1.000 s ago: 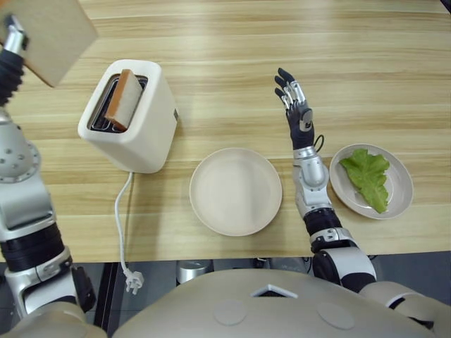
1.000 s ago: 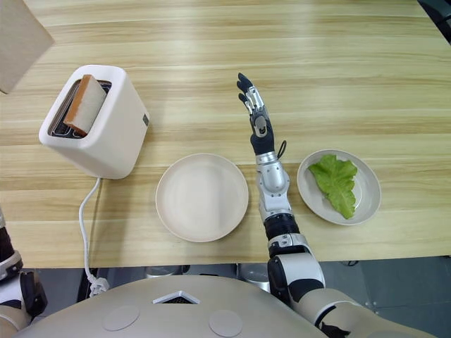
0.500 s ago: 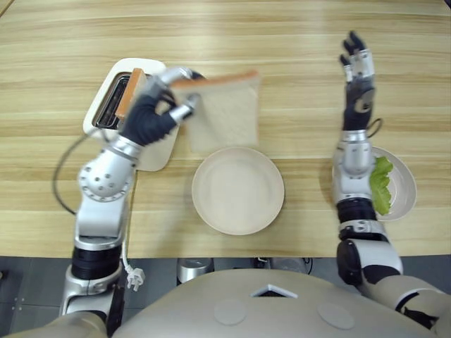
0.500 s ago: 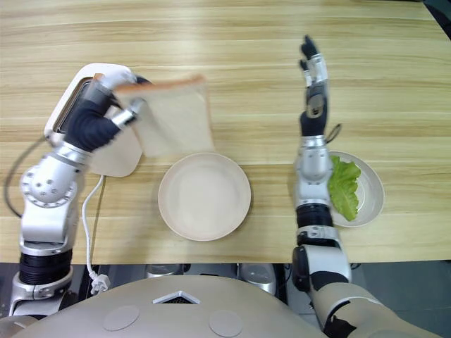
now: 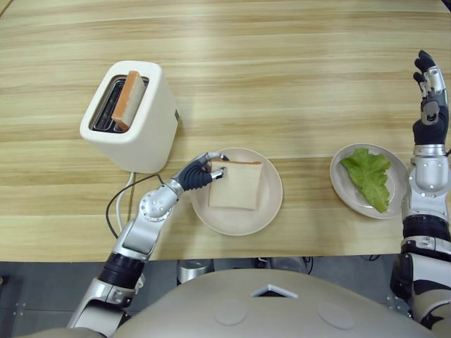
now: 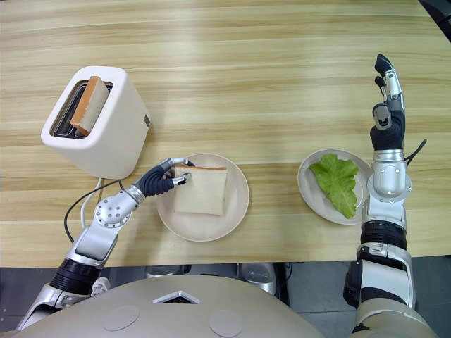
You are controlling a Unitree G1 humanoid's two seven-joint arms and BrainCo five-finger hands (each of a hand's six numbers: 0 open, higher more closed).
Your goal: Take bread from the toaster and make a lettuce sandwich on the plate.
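white bread [image 5: 236,184] on plate [image 5: 272,205], lettuce [image 5: 368,176] on dish [image 5: 336,180]

Item: we record a light wooden table [image 5: 282,70], its boards running left to right with plain grain. Item: we record a white power cord [image 5: 121,193] lying on it and trailing toward its near edge. Item: we record dark grey floor [image 5: 42,282] below that edge.
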